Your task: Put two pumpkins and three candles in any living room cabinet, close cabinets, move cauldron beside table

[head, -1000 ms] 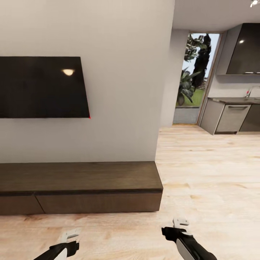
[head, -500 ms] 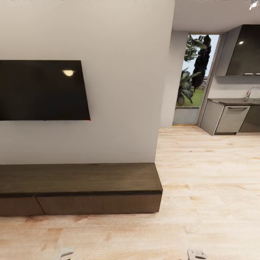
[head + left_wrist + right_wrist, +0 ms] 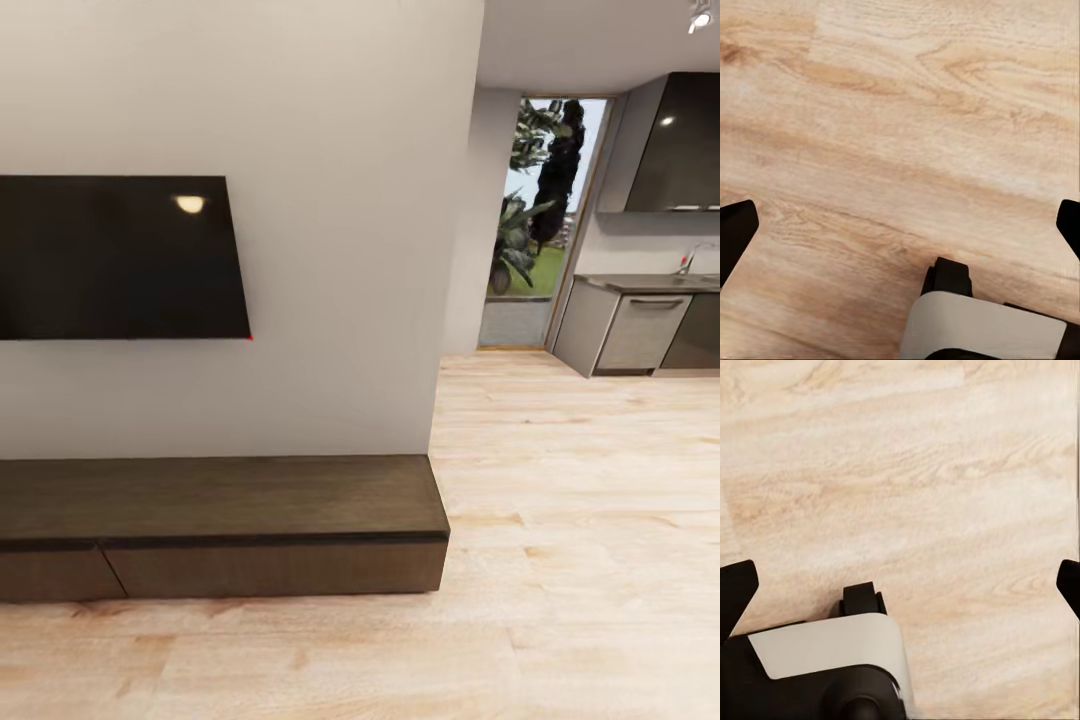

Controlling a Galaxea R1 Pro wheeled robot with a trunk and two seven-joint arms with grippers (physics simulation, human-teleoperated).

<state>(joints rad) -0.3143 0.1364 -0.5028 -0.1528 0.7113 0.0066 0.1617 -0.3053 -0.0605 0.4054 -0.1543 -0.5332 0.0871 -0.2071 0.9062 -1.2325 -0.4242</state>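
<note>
Black fingertips of the left gripper stand at the two far edges of the left wrist view, spread wide with nothing between them but pale plank floor; the right gripper is the same, fingers wide apart and empty over the same boards. Both point down at the floor, which to my eye is a carrying posture for travel: arms tucked low and out of the way, with nothing to hold. Looking out from the head, a long dark wood cabinet runs low along the wall, its drawer fronts flush and shut as far as I can see, and its top bare. Above it hangs a black television on the grey wall. Off to the right the flooring carries on to a kitchen with grey units, and a glass door with greenery beyond. No pumpkins, candles or cauldron are in sight from where the robot stands, so I cannot say whether they sit inside that shut cabinet or somewhere else in the room. The scene suits a robot on its way to fetch them as well as one checking the cabinet afterwards.
</note>
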